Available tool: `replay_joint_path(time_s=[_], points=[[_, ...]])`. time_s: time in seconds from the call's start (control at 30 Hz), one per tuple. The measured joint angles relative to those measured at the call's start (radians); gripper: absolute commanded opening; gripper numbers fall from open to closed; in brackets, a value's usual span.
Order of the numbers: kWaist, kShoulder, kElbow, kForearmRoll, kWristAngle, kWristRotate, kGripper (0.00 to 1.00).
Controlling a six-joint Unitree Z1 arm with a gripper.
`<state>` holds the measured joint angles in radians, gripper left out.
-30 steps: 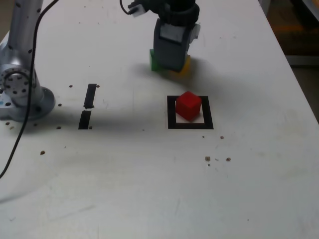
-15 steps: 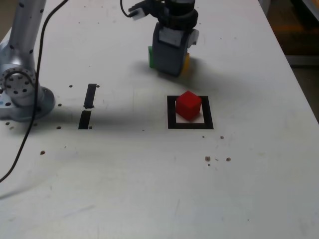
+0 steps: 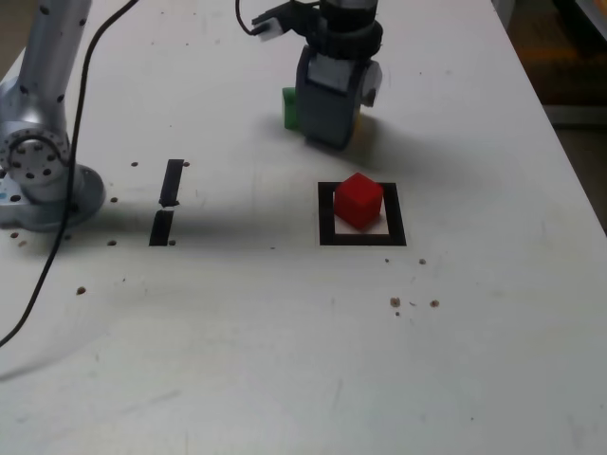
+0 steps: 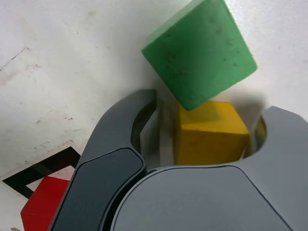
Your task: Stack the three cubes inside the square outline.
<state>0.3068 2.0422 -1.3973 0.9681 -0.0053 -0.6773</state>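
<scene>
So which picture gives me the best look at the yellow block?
The wrist view: it shows much of the yellow block between the two sides of the hand, beside the green block. In the exterior view, the hand hides nearly all of it, leaving just a sliver.

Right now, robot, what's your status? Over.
Jaws around yellow cube, grip unconfirmed. Red cube inside square outline. Green cube crowding yellow, possibly in the way. Over.
</scene>
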Motion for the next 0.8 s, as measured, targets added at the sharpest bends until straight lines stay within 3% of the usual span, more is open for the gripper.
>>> replay_joint_path(time_s=[0.2, 0.33, 0.47, 0.53, 0.8], points=[[0.0, 0.003, 0.0, -0.008, 0.005, 0.003, 0.38], [0.0, 0.002, -0.002, -0.017, 0.026, 0.005, 0.27], [0.0, -0.001, -0.029, -0.002, 0.048, 0.05, 0.25], [0.0, -0.006, -0.052, 0.033, 0.047, 0.099, 0.23], [-0.056, -0.067, -0.218, 0.31, 0.022, 0.386, 0.21]])
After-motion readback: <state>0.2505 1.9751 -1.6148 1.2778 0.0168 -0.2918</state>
